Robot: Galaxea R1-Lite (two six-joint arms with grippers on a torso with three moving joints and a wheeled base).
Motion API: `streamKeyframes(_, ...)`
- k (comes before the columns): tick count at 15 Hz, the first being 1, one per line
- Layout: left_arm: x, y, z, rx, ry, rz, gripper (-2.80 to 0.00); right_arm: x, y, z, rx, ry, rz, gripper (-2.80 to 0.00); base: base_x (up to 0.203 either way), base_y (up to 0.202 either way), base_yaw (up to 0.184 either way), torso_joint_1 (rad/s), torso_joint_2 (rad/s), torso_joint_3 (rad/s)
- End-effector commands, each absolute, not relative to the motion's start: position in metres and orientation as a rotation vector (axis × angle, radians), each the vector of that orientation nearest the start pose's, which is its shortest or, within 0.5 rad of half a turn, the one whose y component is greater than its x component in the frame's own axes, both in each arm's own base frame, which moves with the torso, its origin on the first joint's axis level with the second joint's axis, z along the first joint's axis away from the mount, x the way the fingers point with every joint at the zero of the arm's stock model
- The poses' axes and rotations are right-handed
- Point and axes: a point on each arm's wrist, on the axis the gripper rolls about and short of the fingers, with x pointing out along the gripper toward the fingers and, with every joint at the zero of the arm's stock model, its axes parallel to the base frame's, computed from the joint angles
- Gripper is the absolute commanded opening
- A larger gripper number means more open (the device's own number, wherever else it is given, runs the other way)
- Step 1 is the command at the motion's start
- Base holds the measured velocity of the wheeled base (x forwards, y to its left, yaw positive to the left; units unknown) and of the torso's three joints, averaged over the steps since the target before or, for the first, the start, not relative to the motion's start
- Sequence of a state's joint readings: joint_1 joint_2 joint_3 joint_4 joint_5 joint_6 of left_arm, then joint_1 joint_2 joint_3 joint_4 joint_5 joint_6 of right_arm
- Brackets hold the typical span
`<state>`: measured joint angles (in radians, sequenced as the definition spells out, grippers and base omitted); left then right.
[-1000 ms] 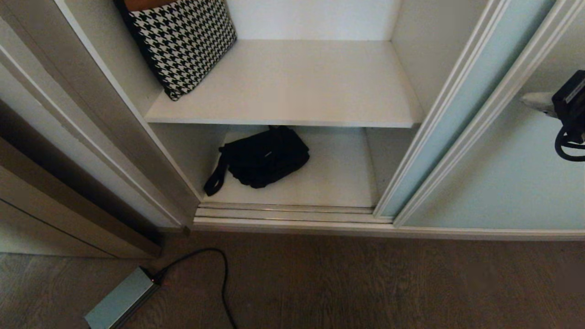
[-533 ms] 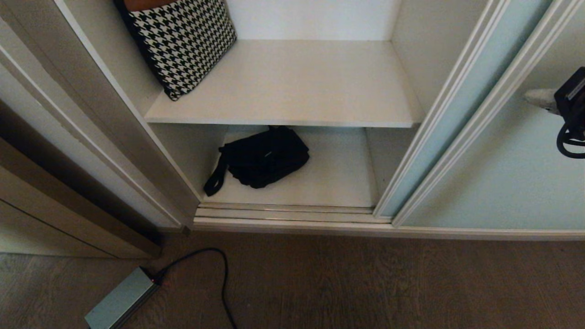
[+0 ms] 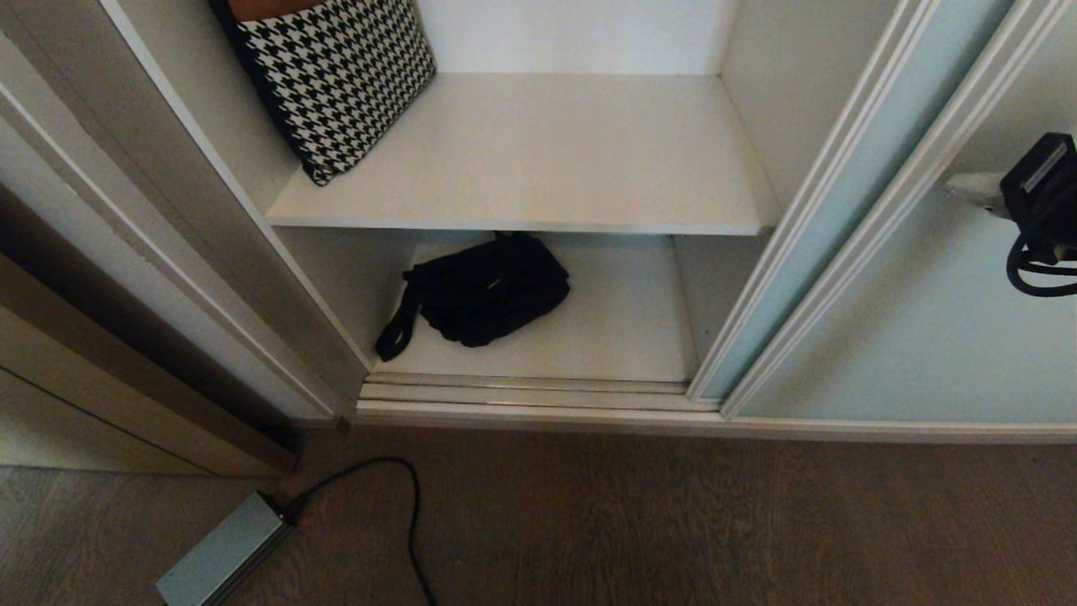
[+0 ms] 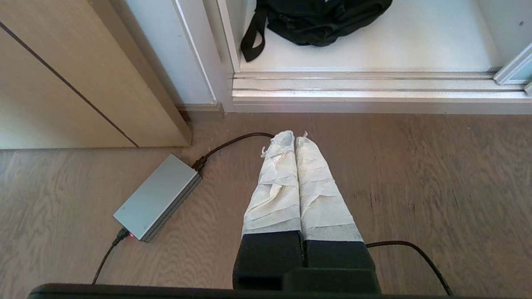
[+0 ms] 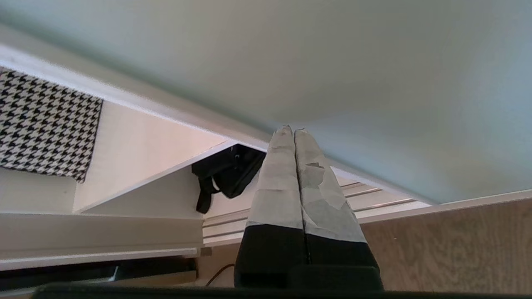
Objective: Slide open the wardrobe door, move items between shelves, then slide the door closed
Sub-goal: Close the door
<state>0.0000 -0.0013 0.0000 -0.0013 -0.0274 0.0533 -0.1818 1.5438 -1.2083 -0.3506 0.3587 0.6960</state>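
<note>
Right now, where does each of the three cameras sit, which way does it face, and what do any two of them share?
Head view: high, looking down into the open wardrobe at the cushion on the upper shelf and the black bag below; right claw at the right edge by the sliding door.
Left wrist view: low, facing floor and track; shut left claw, power brick.
Right wrist view: beside the door, shut right claw.
Shared: all three show the black bag.
</note>
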Motion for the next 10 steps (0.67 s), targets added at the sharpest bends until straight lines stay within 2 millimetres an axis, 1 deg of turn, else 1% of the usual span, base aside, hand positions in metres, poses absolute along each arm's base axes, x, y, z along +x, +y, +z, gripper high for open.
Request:
streamKeyframes(1, -0.023, -0.001, 0.076, 0.054, -0.002, -0.030, -2.80, 0.282, -0.037, 0.314, 0.694, 0.060, 0.199, -2.80, 0.000, 0.000, 0.000, 0.000, 0.00, 0.000)
streamKeyframes(3, -0.023, -0.001, 0.076, 0.054, -0.002, -0.028, -2.80, 0.283, -0.029, 0.313, 0.693, 0.072, 0.221, -2.80, 0.000, 0.000, 0.000, 0.000, 0.00, 0.000)
streamKeyframes(7, -0.023, -0.001, 0.076, 0.054, -0.002, -0.030, -2.80, 0.290, -0.029, 0.308, 0.656, 0.082, 0.218, -2.80, 0.000, 0.000, 0.000, 0.000, 0.00, 0.000)
streamKeyframes(8, -0.023, -0.001, 0.076, 0.054, -0.002, -0.028, -2.80, 0.288, -0.029, 0.308, 0.655, 0.073, 0.221, -2.80, 0.000, 0.000, 0.000, 0.000, 0.00, 0.000)
streamKeyframes(10, -0.023, -0.001, 0.076, 0.054, -0.002, -0.028, -2.80, 0.277, -0.027, 0.309, 0.649, 0.059, 0.227, -2.80, 0.000, 0.000, 0.000, 0.000, 0.00, 0.000)
